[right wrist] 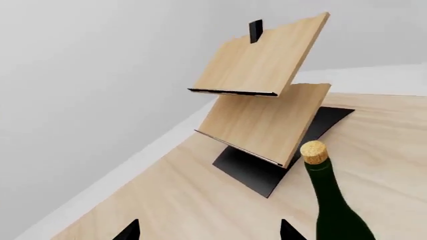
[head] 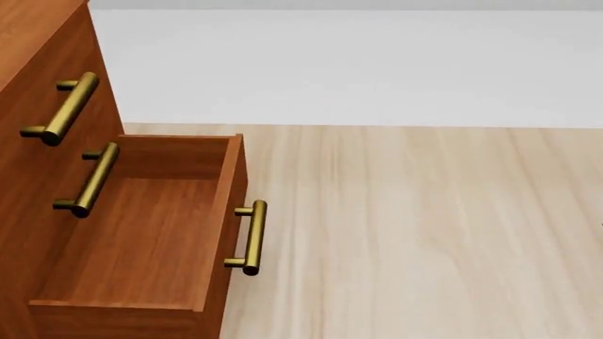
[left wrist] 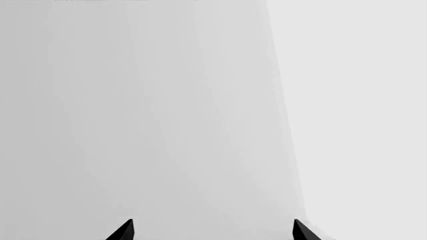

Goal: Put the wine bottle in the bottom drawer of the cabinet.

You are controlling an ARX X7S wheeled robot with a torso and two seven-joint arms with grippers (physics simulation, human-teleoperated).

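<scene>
The reddish-brown cabinet (head: 33,42) fills the left of the head view. Its bottom drawer (head: 141,233) is pulled out, with bare wood inside and a brass handle (head: 253,236) on its front. No gripper shows in the head view. In the right wrist view the dark green wine bottle (right wrist: 337,210) with a tan cork (right wrist: 313,152) stands upright on the pale wood floor. My right gripper (right wrist: 210,231) is open, the bottle just outside one fingertip. My left gripper (left wrist: 212,231) is open and faces only a blank grey wall.
Two shut drawer fronts with brass handles (head: 64,107) (head: 94,180) sit above the open drawer. A pale wood rack (right wrist: 263,95) on a black base (right wrist: 267,170) stands beyond the bottle. Pale wood floor (head: 424,233) stretches right of the cabinet to a white wall.
</scene>
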